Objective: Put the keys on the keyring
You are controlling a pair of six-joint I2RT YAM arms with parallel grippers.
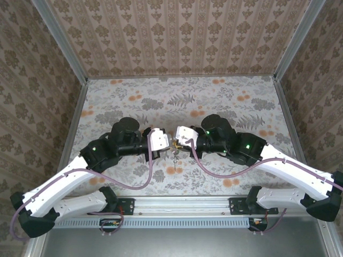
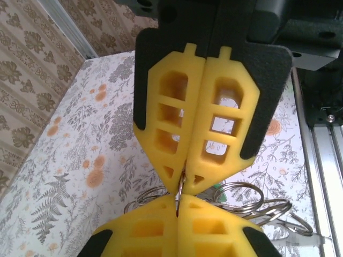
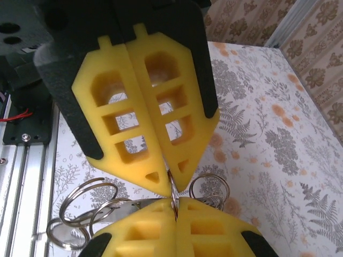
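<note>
Both the left fingers [image 2: 170, 101] and the right fingers [image 3: 115, 107] clench tip to tip on the wire keyring [image 2: 252, 209] — at the overhead view's centre — where unequal pulls could snap it loose from either grip.

The keyring [image 2: 262, 210] is a bunch of thin, silvery wire rings, overlapping loop on loop. It is held up off the counter [image 1: 214, 107] around the middle, towards the near edge. A thin metal edge of the bunch stands upright, pinched where the closed tips of the left gripper [image 2: 183, 179] and right gripper [image 2: 177, 203] meet. Loops fan out sideways from the pinch. Of the keys [image 2: 215, 186], one sliver of green peeks from behind the rings; more I cannot make out.
</note>
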